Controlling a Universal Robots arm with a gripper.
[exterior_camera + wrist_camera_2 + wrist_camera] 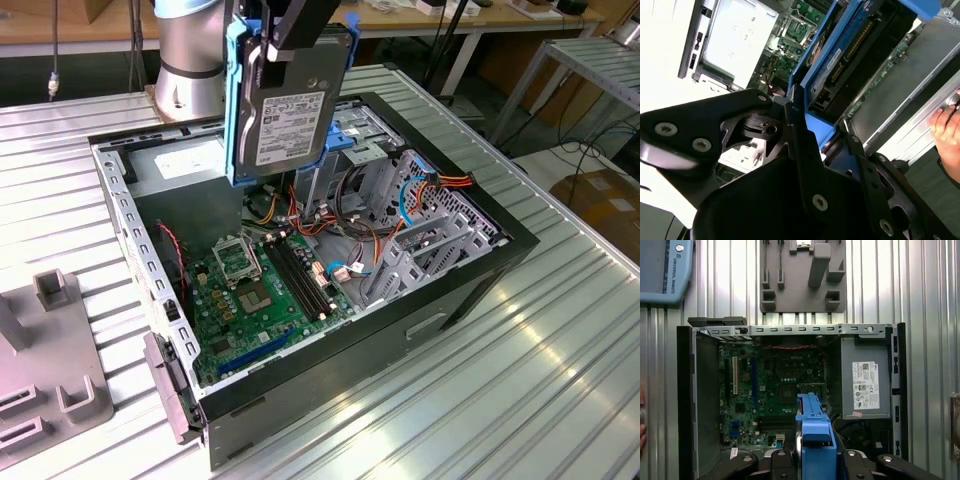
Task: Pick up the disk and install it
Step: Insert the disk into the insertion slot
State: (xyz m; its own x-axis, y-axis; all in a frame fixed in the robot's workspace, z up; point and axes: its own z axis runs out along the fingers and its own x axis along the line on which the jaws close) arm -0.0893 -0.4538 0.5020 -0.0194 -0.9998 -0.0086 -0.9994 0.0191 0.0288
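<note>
Disk (290, 115) hangs on edge above the open computer case (470, 290), clear of everything inside it. Its long axis runs close to vertical in the exterior view, with the top leaning slightly toward the exterior view's right. The broad face with the white printed label is turned toward that camera. Grey metal shows around the label, and blue plastic carrier rails (236, 110) run down the long sides.

The black fingers (300, 20) are closed on the disk's upper end, one on either side of the blue carrier. The lower end points down into the case, between the grey power-supply box (185, 165) and the bare-metal drive cage (410, 240). A blue plastic latch (350, 140) sits just behind the disk on the cage.

In the first wrist view the disk (812, 435) is seen end-on — a narrow blue block between the fingers (782, 460), over the green motherboard (775, 385) and beside the power-supply box (865, 385). The second wrist view shows its dark unlabelled face (860, 45), and a person's hand (946, 125) beyond the case wall.

The case lies on its side on a ribbed, silvery metal tabletop (500, 400). A grey moulded fixture (50, 370) with upright posts lies near it at the exterior view's left.
</note>
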